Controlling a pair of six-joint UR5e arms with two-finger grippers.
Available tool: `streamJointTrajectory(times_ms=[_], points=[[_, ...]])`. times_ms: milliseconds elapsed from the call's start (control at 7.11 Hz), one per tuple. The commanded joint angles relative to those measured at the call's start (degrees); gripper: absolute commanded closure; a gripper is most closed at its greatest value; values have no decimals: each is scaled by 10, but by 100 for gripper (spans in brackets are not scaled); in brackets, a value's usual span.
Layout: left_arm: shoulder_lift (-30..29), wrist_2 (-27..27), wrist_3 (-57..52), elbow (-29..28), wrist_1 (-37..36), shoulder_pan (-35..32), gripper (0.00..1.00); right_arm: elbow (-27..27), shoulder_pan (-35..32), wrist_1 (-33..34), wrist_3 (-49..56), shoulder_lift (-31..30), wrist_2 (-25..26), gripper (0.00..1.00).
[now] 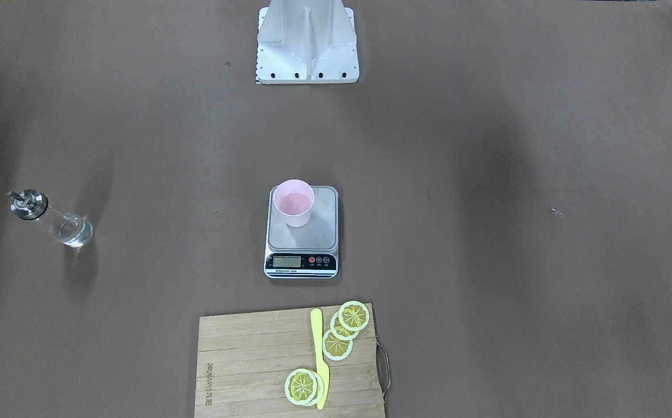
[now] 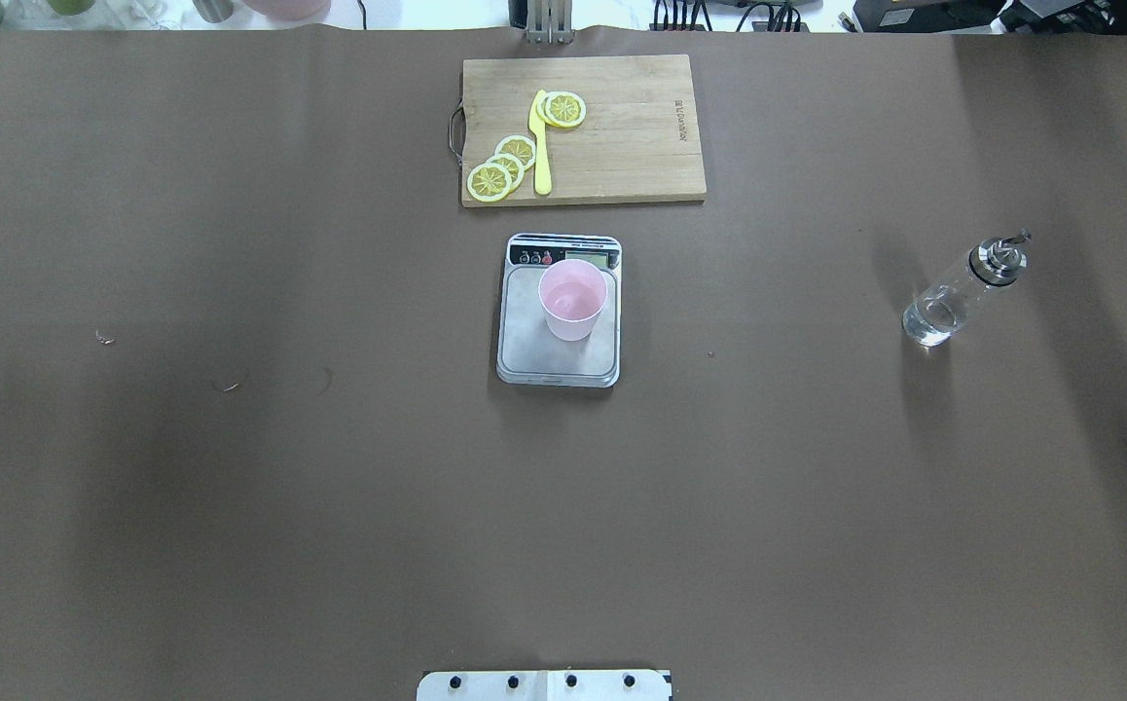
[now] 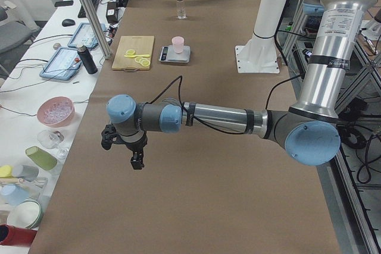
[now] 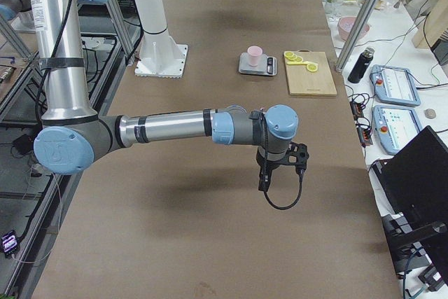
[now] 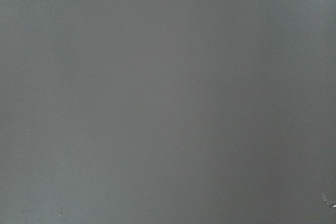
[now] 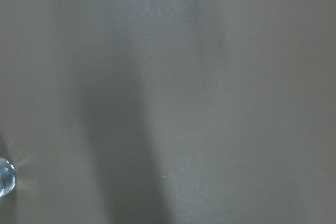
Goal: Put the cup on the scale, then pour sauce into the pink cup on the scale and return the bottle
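Observation:
The pale pink cup stands upright on the far part of the scale's grey platform, with some clear liquid in it. It also shows in the overhead view, on the scale. The clear glass bottle with its metal spout stands on the table far to my right, also seen in the front view. Its edge shows in the right wrist view. My left gripper and right gripper hang above bare table, far from the scale. They are both open.
A wooden cutting board with lemon slices and a yellow knife lies just beyond the scale. The white robot base stands at the table's near edge. Brown paper covers the table.

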State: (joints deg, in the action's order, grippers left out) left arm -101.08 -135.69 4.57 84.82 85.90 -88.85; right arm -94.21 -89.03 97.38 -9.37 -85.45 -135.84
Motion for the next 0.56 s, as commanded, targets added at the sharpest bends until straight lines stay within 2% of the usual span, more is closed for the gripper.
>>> streamJointTrajectory(times_ms=[0,422], points=[[0,0,0,-3,1,0,2,0,0,0,0,2,0,0],[0,0,-2,-3,2,-4,2,0,0,0,0,2,-1,0]])
